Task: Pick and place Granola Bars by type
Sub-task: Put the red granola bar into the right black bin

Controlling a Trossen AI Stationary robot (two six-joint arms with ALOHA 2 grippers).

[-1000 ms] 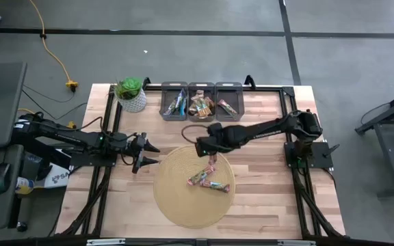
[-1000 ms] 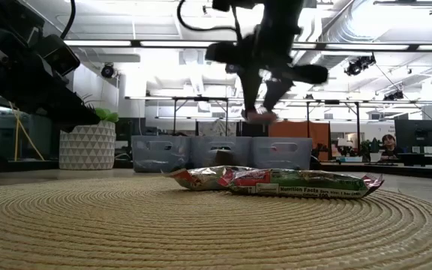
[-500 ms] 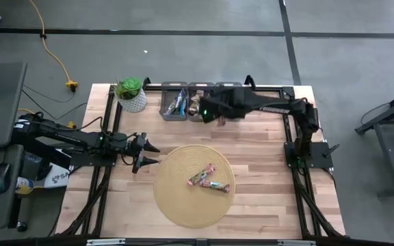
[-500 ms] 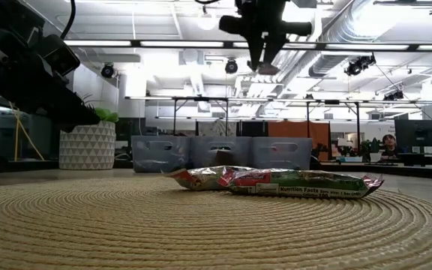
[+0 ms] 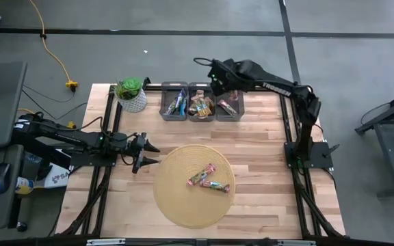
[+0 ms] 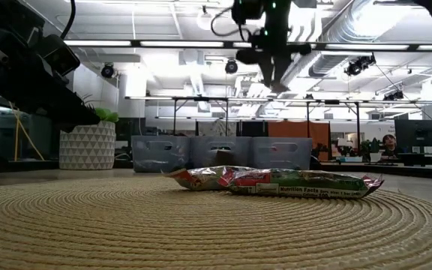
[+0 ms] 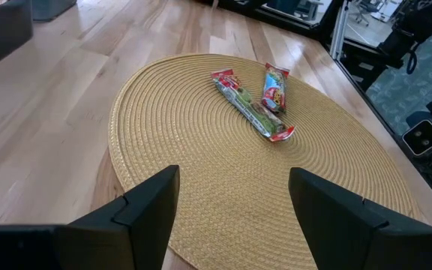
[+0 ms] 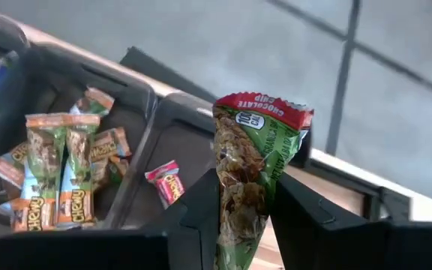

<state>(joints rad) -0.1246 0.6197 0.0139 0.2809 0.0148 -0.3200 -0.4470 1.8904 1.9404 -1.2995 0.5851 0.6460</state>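
My right gripper (image 5: 221,83) hangs high over the three grey bins at the table's far edge, shut on a green-and-red granola bar (image 8: 255,150). Two more red-and-green bars (image 5: 202,175) (image 5: 216,185) lie flat on the round woven mat (image 5: 183,201), touching at one end; the left wrist view shows them too (image 7: 274,86) (image 7: 250,114). The left bin (image 5: 174,102) has blue bars, the middle bin (image 5: 201,104) brown ones, the right bin (image 5: 228,102) a pink one. My left gripper (image 5: 149,155) waits open at the mat's left edge. My right gripper pinches the green-and-red bar between its two fingers (image 8: 201,206) at the bar's middle (image 8: 240,196). The fingers lie across the bar's width. Its red crimped end (image 8: 265,105) sticks out past the fingertips. The bar is lifted clear, high above the bins.
A potted plant in a white pot (image 5: 131,96) stands at the far left corner, beside the bins. Bare wooden table (image 5: 265,157) lies between the mat and the bins and to the mat's right. Black frame rails run along the table's edges.
My right gripper, shut on the bar, has risen from just above the mat's far side and swung toward the table's far edge, ending above the bins. The bar has gone with it, lifted clear. The two bars on the mat have stayed put.
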